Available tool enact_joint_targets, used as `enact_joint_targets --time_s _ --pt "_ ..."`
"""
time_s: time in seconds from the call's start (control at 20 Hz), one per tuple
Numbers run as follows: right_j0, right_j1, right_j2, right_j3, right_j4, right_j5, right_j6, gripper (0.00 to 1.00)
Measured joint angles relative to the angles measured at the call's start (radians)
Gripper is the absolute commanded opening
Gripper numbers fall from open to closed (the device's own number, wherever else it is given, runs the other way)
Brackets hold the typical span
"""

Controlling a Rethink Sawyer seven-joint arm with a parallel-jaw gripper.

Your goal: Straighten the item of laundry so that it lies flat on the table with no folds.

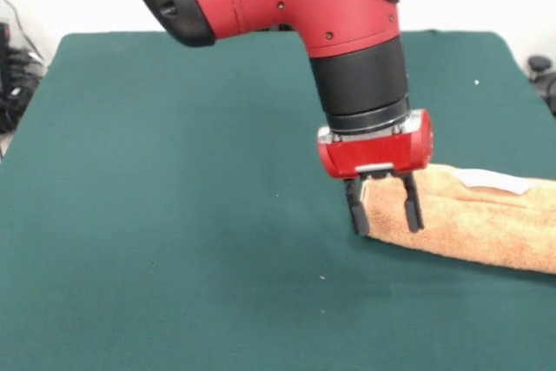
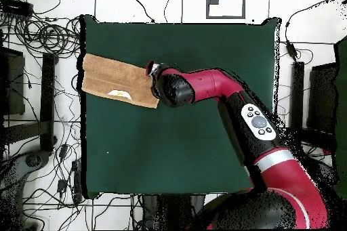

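The orange-tan towel (image 1: 473, 219) lies folded into a long strip at the right side of the green table (image 1: 174, 180), running out of the picture's right edge. A small white tag (image 1: 492, 182) shows on its top. My gripper (image 1: 385, 217) stands low over the strip's left end, its two black fingers (image 1: 357, 211) apart and straddling the towel's end, not closed on it. In the overhead view the towel (image 2: 114, 79) reaches the table's (image 2: 190, 140) left edge, and the gripper (image 2: 151, 71) is mostly hidden under the arm at the towel's right end.
The red arm (image 2: 223, 86) reaches across the table from the bottom right of the overhead view. Cables (image 2: 47, 35) and dark equipment lie on the floor around the table. A black object (image 1: 540, 67) sits beyond the table's far right corner.
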Motion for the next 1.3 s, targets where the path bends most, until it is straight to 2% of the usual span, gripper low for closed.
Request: enact_joint_targets --time_s 0.3,0.5,0.75,0.85,1.0,1.1,1.3 --pt "-0.029 0.009 0.001 -0.047 -0.005 0.029 0.0 1.0" --pt "-0.041 0.009 0.0 -0.073 -0.043 0.032 0.0 1.0" --pt "-0.031 0.002 -0.015 -0.092 -0.156 0.021 0.0 1.0" --pt "-0.036 0.003 -0.014 -0.092 -0.172 0.021 0.0 1.0" --pt "-0.059 0.011 0.0 -0.089 -0.134 0.026 0.0 1.0" --pt "-0.096 0.028 0.018 -0.086 -0.044 0.046 0.0 1.0" --pt "-0.132 0.038 0.027 -0.074 0.059 0.079 0.0 1.0"
